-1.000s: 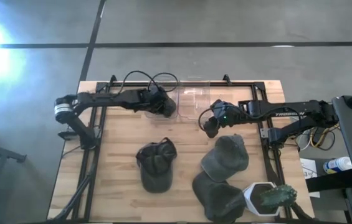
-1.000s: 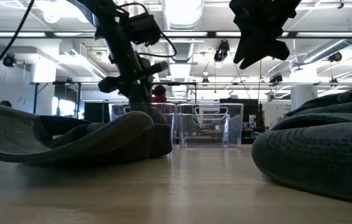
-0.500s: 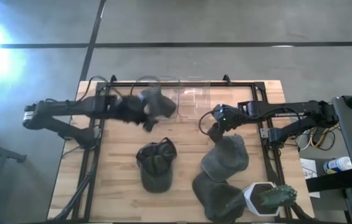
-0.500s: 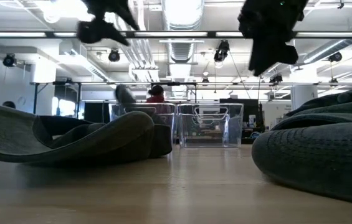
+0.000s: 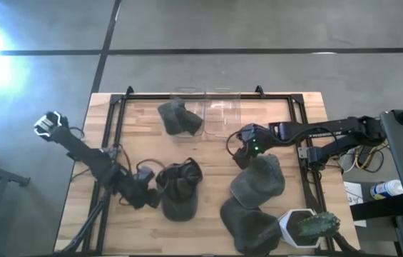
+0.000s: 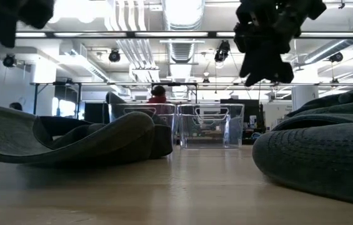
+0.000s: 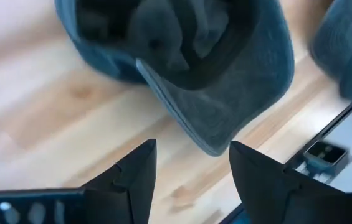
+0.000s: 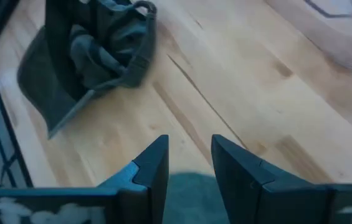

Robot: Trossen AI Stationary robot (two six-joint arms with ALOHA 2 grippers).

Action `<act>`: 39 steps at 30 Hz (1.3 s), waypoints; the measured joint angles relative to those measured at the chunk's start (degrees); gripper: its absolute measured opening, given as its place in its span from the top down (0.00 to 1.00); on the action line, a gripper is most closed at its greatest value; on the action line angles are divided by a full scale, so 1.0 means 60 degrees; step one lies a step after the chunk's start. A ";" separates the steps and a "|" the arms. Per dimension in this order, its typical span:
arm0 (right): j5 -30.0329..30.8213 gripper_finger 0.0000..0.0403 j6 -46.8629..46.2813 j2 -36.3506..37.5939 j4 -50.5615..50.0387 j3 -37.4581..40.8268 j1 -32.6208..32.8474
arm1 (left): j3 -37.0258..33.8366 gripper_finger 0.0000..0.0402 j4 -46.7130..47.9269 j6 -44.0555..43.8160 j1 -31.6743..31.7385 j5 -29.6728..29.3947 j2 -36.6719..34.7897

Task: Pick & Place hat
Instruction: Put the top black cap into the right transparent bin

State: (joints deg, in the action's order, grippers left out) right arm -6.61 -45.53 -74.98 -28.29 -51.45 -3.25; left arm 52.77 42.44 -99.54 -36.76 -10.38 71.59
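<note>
Several dark grey-green caps are in view. One cap lies upside down mid-table on its crown, brim toward the near edge. My left gripper is open just left of it, and its fingers hover well above the table without touching the cap. A second cap sits crown-up on the right. My right gripper hovers open over its far-left edge. A third cap rests in a clear bin at the far edge.
A fourth cap lies near the table's near-right corner beside a white pot with a plant. A second clear bin stands next to the first. A black frame runs around the tabletop. Bare wood lies between the caps.
My left gripper has drawn back from the clear bin at the far edge, leaving a cap there. It has swung toward the near-left and moved beside the upturned cap. My right gripper has shifted slightly toward the near edge, over the right cap.
</note>
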 joint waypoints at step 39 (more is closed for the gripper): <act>-0.0383 0.71 0.0188 -0.1472 0.0556 -0.0741 0.0459 | 0.0094 0.52 -0.1628 -0.2348 -0.0614 -0.0066 0.2588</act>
State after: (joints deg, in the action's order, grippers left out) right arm -8.91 -44.40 -83.81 -24.95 -55.90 -0.49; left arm 53.33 32.68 -113.62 -40.45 -10.78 87.11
